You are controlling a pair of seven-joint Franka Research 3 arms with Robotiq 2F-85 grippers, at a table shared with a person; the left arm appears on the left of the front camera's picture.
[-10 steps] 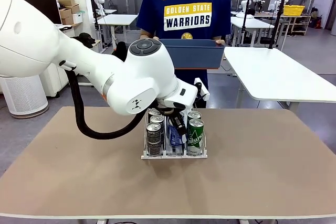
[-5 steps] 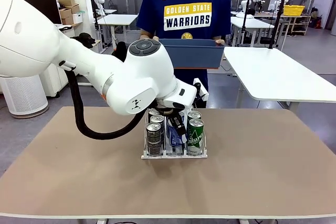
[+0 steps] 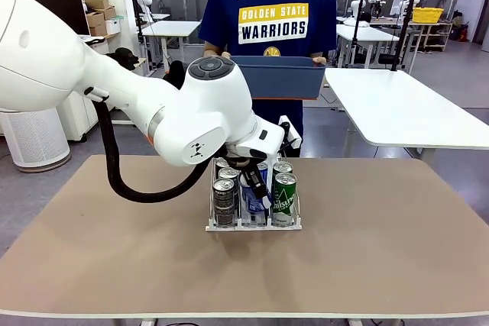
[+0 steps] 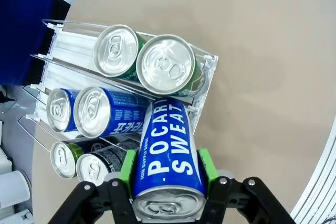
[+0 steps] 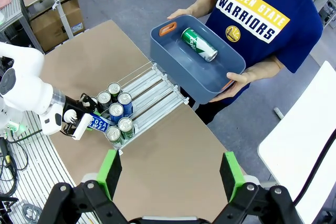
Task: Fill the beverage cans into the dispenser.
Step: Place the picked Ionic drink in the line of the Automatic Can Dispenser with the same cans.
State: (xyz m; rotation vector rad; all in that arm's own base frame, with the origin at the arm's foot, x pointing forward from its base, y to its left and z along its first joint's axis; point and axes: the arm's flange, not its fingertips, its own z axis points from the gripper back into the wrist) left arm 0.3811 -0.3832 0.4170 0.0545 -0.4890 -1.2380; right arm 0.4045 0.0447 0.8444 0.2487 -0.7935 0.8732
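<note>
My left gripper [image 3: 257, 182] is shut on a blue can [image 3: 250, 195] with white print, tilted over the front of the middle lane of the clear dispenser [image 3: 252, 227]. In the left wrist view the green pads [image 4: 127, 169] clamp that blue can [image 4: 165, 150] above the dispenser [image 4: 207, 72], which holds two green cans [image 4: 168, 66], two blue cans [image 4: 97, 113] and three dark cans [image 4: 97, 166]. My right gripper [image 5: 170, 177] hangs open high above the table, looking down on the dispenser [image 5: 152, 95] and one green can [image 5: 199, 44] lying in the person's tub.
The person stands at the far side holding a blue-grey tub [image 3: 279, 82] in both hands above the table's far edge. The brown table [image 3: 382, 250] has free room on both sides of the dispenser. My left arm's large body crosses the left half.
The left gripper with the blue can has shifted only slightly at the dispenser's front. The person and tub have stayed put.
</note>
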